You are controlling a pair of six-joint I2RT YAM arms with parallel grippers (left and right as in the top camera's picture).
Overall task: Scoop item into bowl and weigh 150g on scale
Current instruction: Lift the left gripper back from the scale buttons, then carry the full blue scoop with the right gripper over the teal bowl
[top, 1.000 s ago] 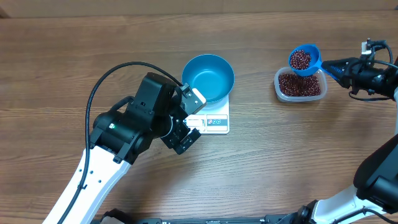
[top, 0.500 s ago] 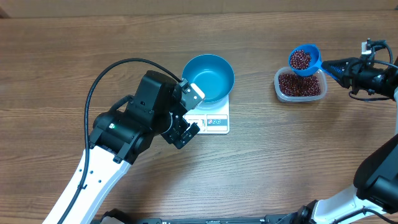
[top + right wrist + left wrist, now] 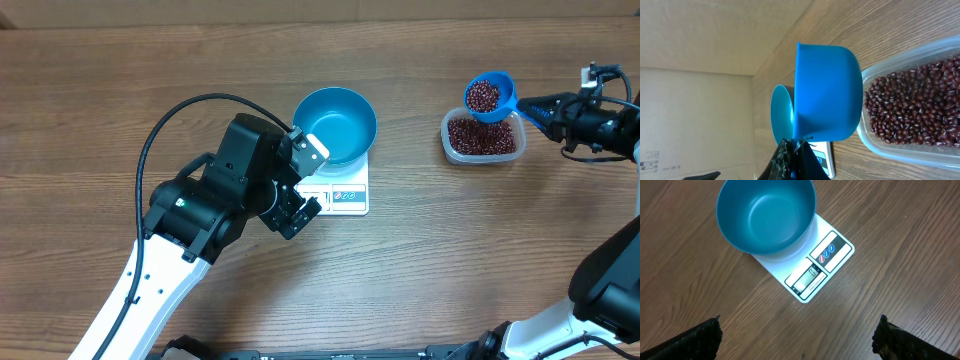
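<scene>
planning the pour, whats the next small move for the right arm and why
Probably carry the scoop, kept level, across to above the bowl. The right hand is shut on the scoop's handle, the scoop is full of beans and hangs over the tub, and the bowl sits empty on the scale.

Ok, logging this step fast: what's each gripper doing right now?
Left gripper: open, holding nothing.
Right gripper: shut on the blue scoop, which carries beans.
</scene>
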